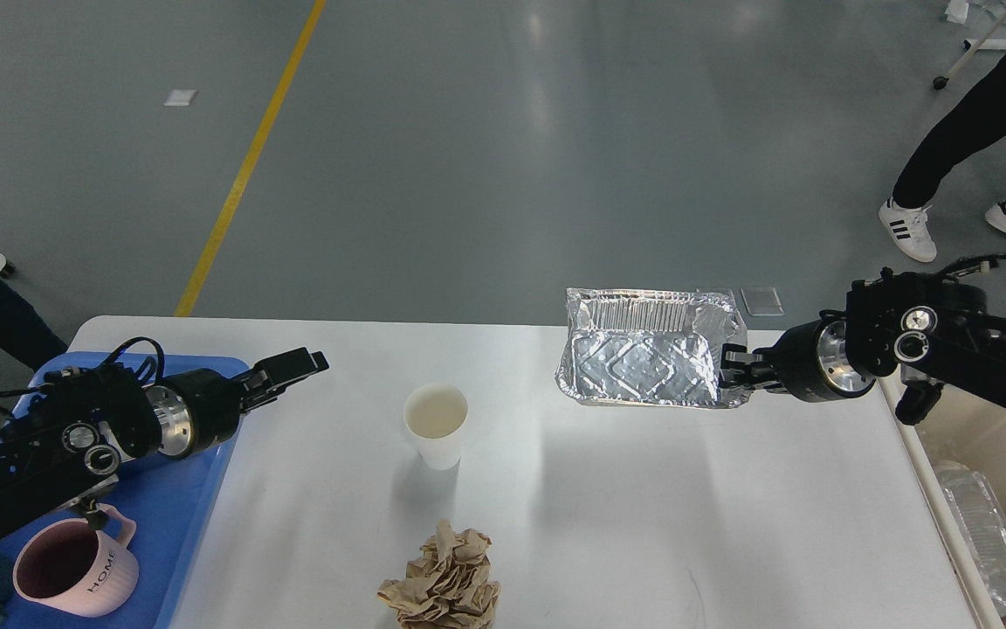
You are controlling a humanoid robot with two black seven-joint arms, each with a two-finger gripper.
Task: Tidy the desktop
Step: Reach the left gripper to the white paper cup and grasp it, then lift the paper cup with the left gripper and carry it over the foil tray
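The white desktop (660, 515) fills the lower view. My right gripper (727, 369) is shut on the right rim of a silver foil tray (643, 358) and holds it tilted above the desktop's far right part. My left gripper (298, 367) hovers empty over the right edge of the blue plastic tray (189, 524); its fingers lie close together. A white paper cup (437, 425) stands upright mid-desk. A crumpled brown paper ball (444, 584) lies at the front edge.
A pink mug (75, 572) stands in the blue tray at the front left. A beige bin (992, 489) to the right of the desk holds a clear plastic container (988, 533). A person's legs (974, 131) stand at the far right.
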